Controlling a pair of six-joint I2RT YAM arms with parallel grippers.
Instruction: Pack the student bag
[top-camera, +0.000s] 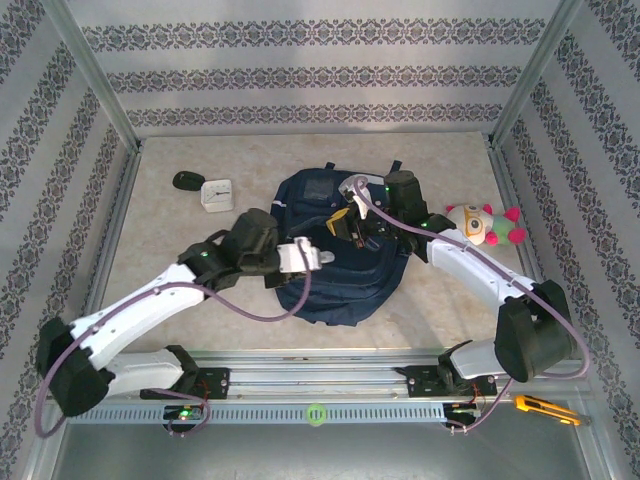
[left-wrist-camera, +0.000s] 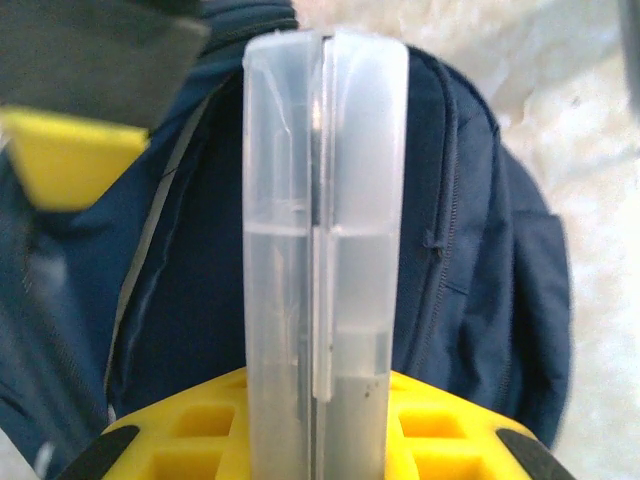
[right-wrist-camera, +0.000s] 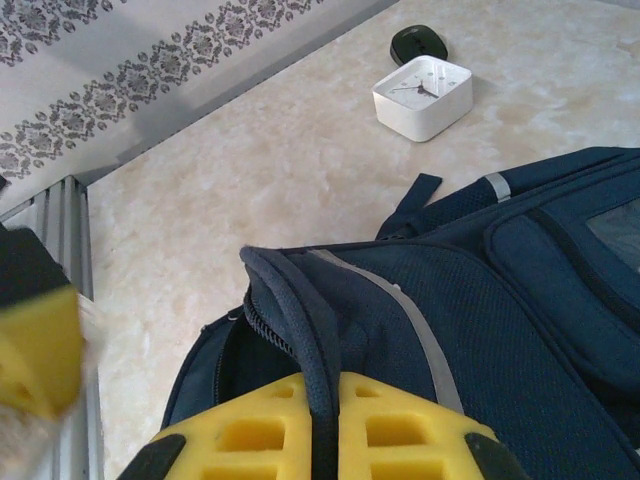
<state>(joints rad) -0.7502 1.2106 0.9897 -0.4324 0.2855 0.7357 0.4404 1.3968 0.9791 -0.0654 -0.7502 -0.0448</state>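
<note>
The student bag (top-camera: 335, 262), a dark navy backpack with grey trim, lies in the middle of the table. My right gripper (top-camera: 350, 226) is over its top part. In the right wrist view this gripper (right-wrist-camera: 325, 405) is shut on the bag's zipper rim (right-wrist-camera: 300, 320), lifting it so that a dark opening (right-wrist-camera: 215, 365) shows. My left gripper (top-camera: 312, 256) is shut on a translucent plastic case (left-wrist-camera: 325, 220), held on edge over the bag (left-wrist-camera: 480, 250) beside that opening. The case (top-camera: 303, 257) sits just left of the right gripper.
A white square clock (top-camera: 216, 194) and a small black object (top-camera: 186, 180) lie at the back left. A plush toy (top-camera: 485, 224) lies right of the bag. A yellow utility knife (top-camera: 545, 408) and a green ring (top-camera: 316, 412) rest on the front rail.
</note>
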